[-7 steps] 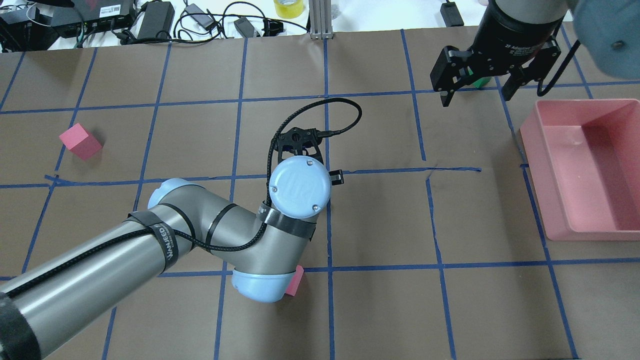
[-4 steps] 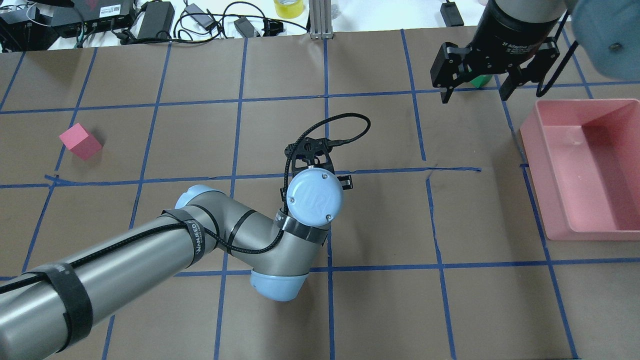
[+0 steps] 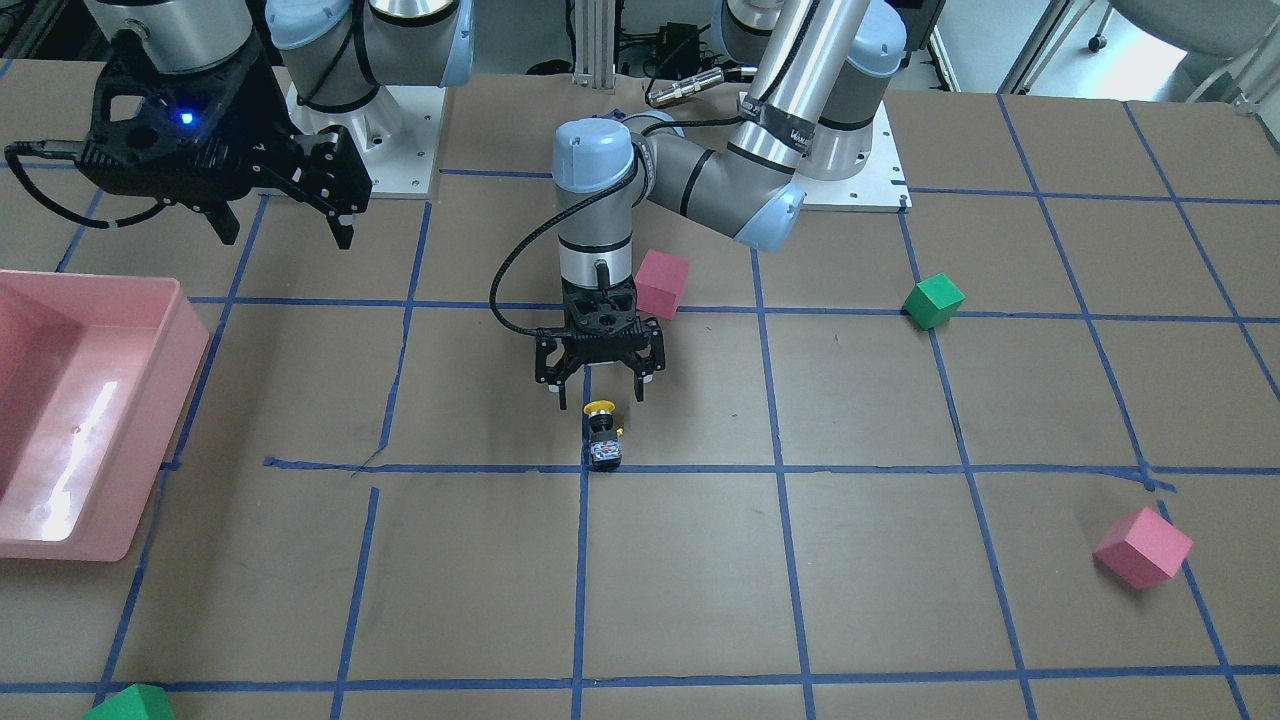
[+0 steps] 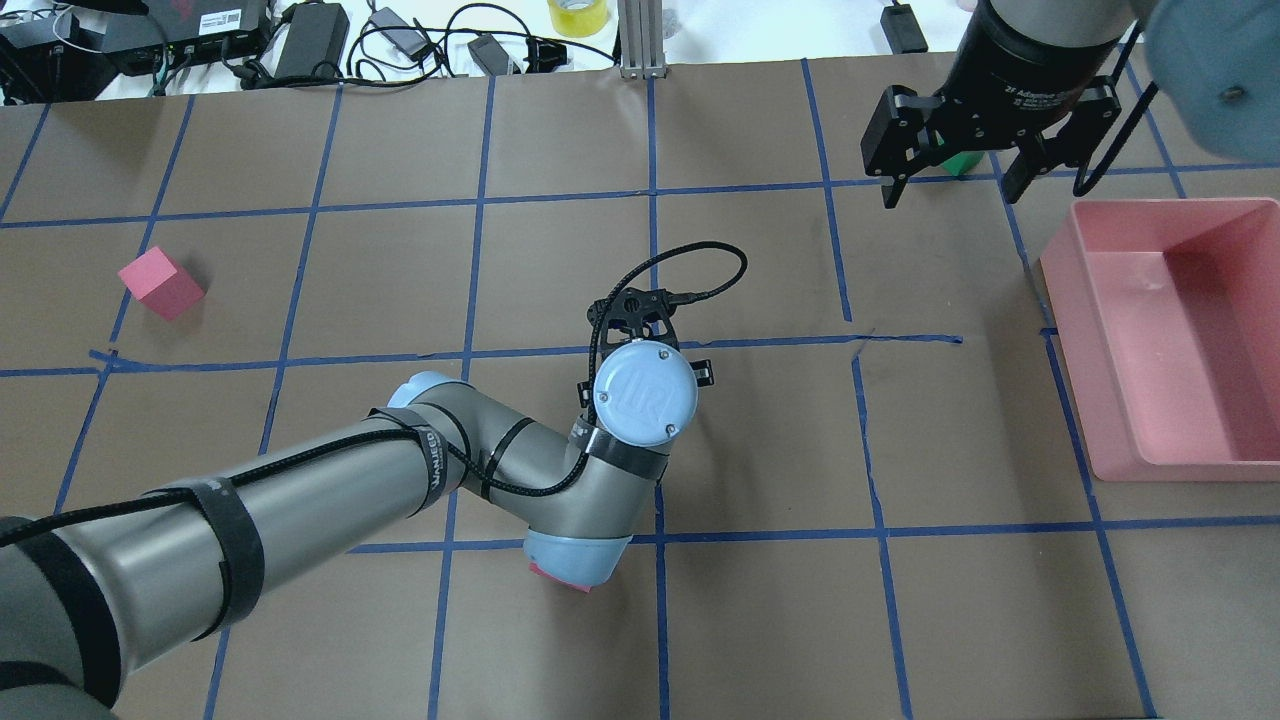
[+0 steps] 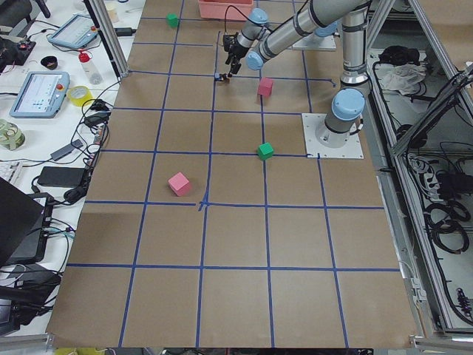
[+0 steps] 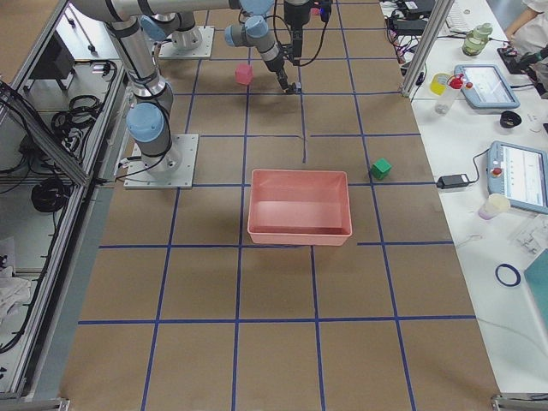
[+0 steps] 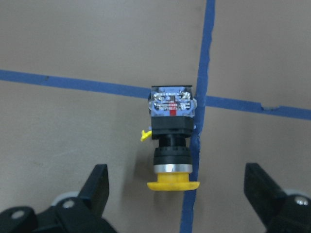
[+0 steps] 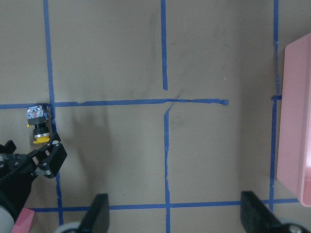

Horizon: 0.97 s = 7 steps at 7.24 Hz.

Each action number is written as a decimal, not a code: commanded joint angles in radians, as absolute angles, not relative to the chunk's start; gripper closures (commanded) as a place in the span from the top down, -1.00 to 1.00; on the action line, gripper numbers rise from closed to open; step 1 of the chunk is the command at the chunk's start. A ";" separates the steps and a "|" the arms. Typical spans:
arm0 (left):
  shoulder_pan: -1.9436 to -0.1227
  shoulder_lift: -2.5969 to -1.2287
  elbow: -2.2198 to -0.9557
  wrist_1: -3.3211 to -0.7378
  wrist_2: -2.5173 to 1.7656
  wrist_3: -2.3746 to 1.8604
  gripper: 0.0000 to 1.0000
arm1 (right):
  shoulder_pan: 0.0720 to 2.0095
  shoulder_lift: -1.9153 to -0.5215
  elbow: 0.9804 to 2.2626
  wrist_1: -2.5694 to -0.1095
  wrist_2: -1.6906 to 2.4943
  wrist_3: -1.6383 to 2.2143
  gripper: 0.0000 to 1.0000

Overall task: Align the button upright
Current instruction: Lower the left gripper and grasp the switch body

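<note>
Front view: the button (image 3: 602, 435) lies on its side at a blue tape crossing, yellow cap toward the left gripper (image 3: 598, 390), whose jaws are spread and empty. Overhead: the right gripper (image 4: 950, 195) hangs released near the pink bin (image 4: 1070, 340). Left wrist: the fingers (image 7: 97, 184) flank the cap without touching it.

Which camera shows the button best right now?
Left wrist-mounted: the button is large and centred, lying on its side, with cap, body and contact block all clear. Front-facing and right wrist show it small; overhead, the left arm hides it; side views, barely a speck.
</note>
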<state>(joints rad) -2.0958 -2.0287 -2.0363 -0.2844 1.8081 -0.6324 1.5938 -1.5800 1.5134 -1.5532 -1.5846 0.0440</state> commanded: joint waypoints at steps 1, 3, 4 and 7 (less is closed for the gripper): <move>-2.097 -2.046 -2.023 -0.285 1.801 -0.635 0.72 | 1.594 -1.580 1.513 -1.551 -1.585 0.044 0.89; -2.095 -2.045 -2.032 -0.293 1.775 -0.626 0.58 | 1.594 -1.580 1.514 -1.548 -1.585 0.044 0.90; -2.095 -2.043 -2.033 -0.311 1.773 -0.626 -0.26 | 1.594 -1.580 1.514 -1.546 -1.585 0.044 0.90; -2.094 -2.027 -2.014 -0.402 1.769 -0.617 -1.00 | 1.594 -1.582 1.514 -1.546 -1.585 0.043 0.90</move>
